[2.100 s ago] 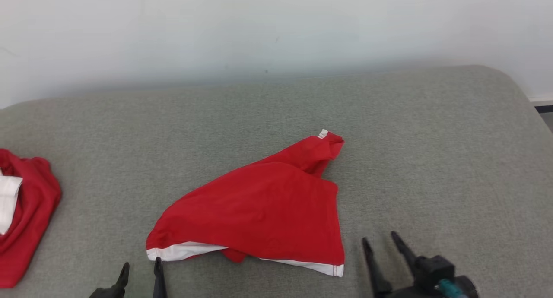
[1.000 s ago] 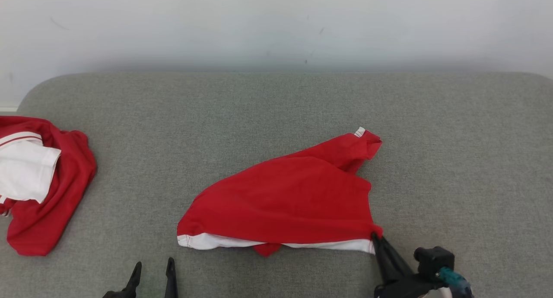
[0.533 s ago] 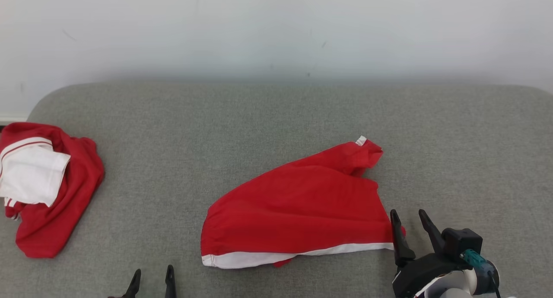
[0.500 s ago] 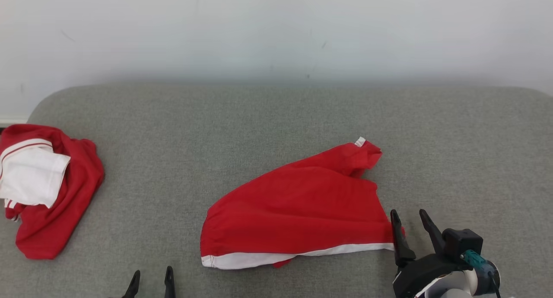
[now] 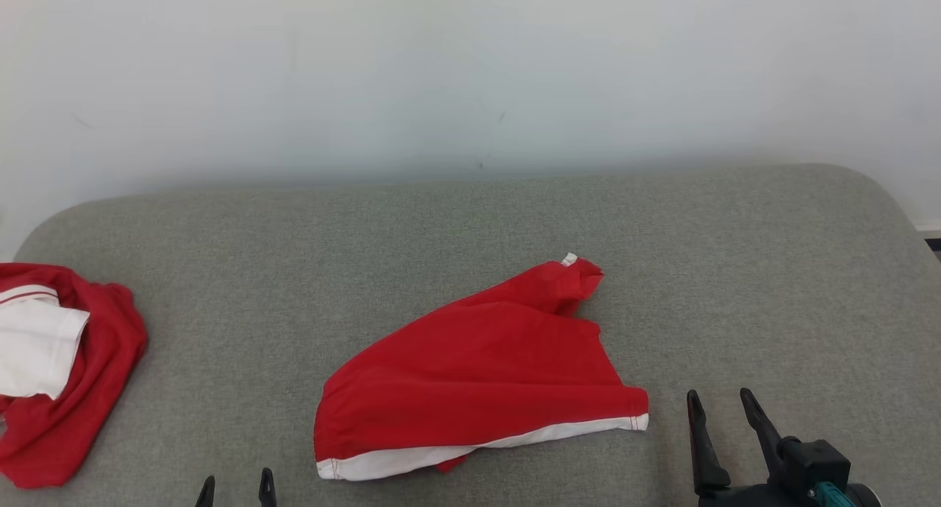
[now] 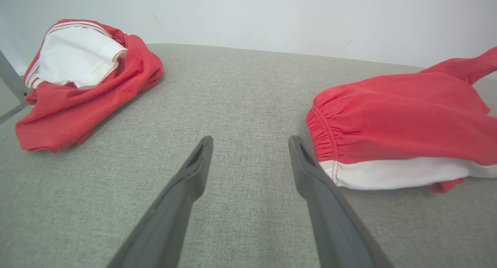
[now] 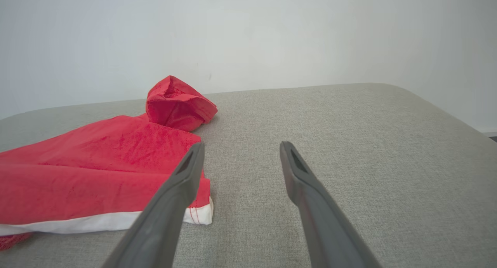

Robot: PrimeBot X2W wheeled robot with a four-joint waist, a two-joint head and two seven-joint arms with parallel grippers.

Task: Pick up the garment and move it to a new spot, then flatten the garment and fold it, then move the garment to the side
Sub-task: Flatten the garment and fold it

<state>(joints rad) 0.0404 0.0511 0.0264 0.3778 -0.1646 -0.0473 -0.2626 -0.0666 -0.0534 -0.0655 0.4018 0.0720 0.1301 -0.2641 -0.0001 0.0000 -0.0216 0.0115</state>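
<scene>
1. grey upholstered surface: carrying every item listed here.

2. garment, red with a white band: lying at centre, half spread. Its far end is bunching into a hood-like fold at 1 o'clock, and a red scrap is peeking from under the near edge at 6 o'clock. Flattening is likely the step in hand. Doing it well probably means taking the gathered corner at 8 o'clock and the banded corner at 4 o'clock together, drawing them apart low over the surface, then opening the bunched end.

3. second red-and-white heap: sitting well apart at 9 o'clock; best left alone.

4. right gripper: jaws standing wide and empty, just off the 4 o'clock corner. Earlier it was pinching that corner; now it is standing clear, and the corner is lying further toward 3 o'clock of the bunched end.

5. left gripper: jaws standing apart and empty near the 8 o'clock corner, much as earlier.
</scene>
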